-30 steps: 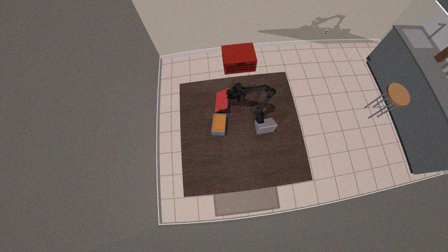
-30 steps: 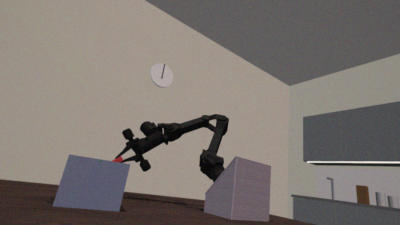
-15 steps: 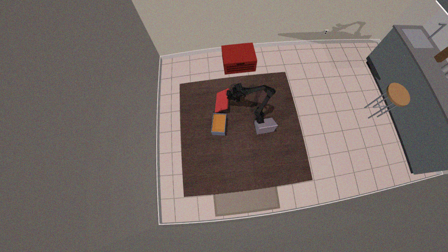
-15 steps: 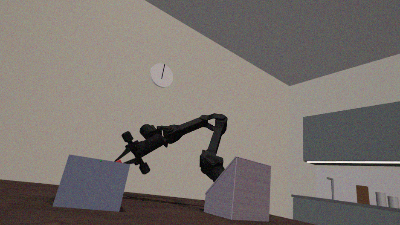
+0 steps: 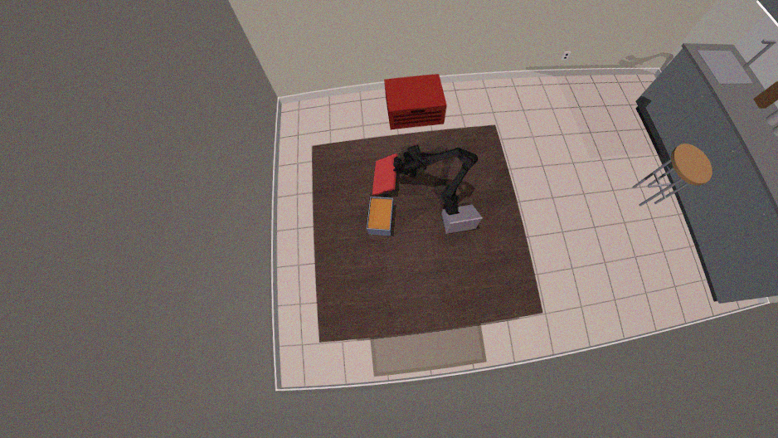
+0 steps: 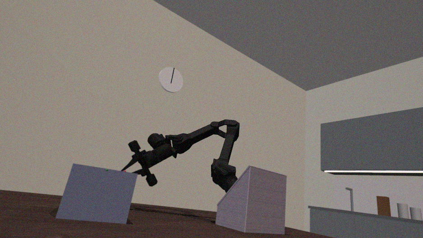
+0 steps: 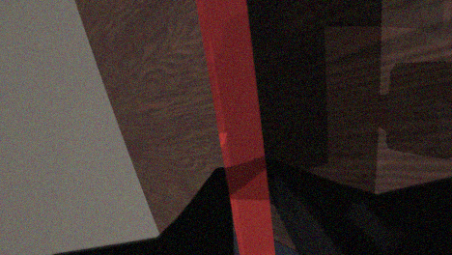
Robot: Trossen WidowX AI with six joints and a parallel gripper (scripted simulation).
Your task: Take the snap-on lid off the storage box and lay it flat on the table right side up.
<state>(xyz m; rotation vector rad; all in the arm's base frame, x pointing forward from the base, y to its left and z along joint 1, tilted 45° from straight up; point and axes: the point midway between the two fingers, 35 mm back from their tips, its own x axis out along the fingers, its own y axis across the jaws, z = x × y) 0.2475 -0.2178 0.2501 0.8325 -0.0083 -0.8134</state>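
The storage box [image 5: 379, 215] [image 6: 94, 193] stands open on the dark wooden table [image 5: 424, 283] [image 7: 164, 97], and its orange inside shows from above. The red lid [image 5: 385, 173] [image 7: 232, 97] is off the box and hangs tilted, low over the table just behind the box. In the wrist view it is an edge-on red strip. My gripper [image 5: 400, 166] [image 6: 125, 171] [image 7: 244, 172] is shut on the lid's right edge. In the exterior view the box hides nearly all of the lid. I cannot tell whether the lid touches the table.
My arm's grey base block [image 5: 461, 218] [image 6: 251, 201] stands to the right of the box. A red crate [image 5: 415, 100] sits on the tiled floor behind the table. A counter [image 5: 707, 179] and a stool [image 5: 691, 164] stand far right. A floor mat [image 5: 427, 351] lies at the table's front.
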